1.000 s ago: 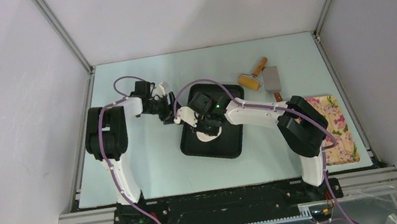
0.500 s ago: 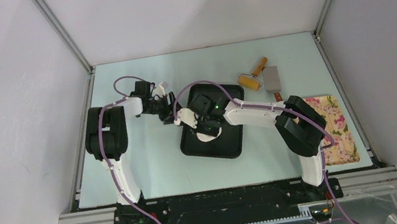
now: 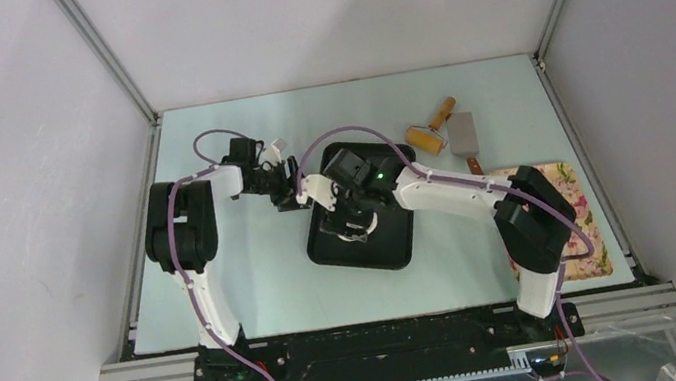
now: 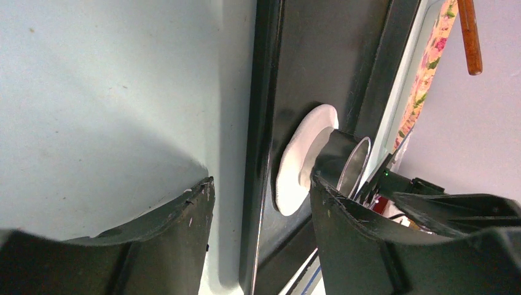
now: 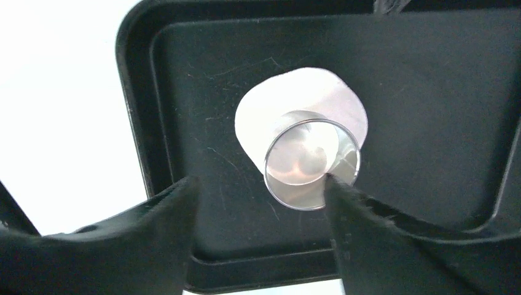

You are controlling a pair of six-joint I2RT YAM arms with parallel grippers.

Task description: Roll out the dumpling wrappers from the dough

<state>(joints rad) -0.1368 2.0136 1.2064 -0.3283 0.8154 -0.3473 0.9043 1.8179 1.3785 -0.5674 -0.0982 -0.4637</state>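
We see the right arm (image 3: 456,195) stretched low and leftward from its base across the table (image 3: 257,283), its elbow over the flowered cloth (image 3: 590,236), so that the right gripper (image 5: 261,181) hangs nose-down over the black tray (image 5: 136,123). Its fingers stand wide apart and clasp nothing. The steel cup (image 5: 312,163) sits in the gap, clear of the left finger and just beside the right one, though we cannot tell whether that one touches the rim. The left arm (image 3: 182,224) is folded up at the table's left side and reaches right, with the left gripper (image 4: 261,181) at the tray's left rim. Its fingers are wide too, the rim running through the gap with nothing pinched. The dough (image 5: 295,95) lies flat on the tray floor, in the tray's left half. It is a thin, nearly round white disc, broad face up, with no long axis that we can make out. The cup stands upright on it, mouth up, covering the part nearest the right wrist camera. From above, the right gripper hides the dough almost wholly. A roller (image 3: 425,139) with a wooden handle and a scraper (image 3: 463,134) lie side by side beyond the tray's far right corner, apart from it.
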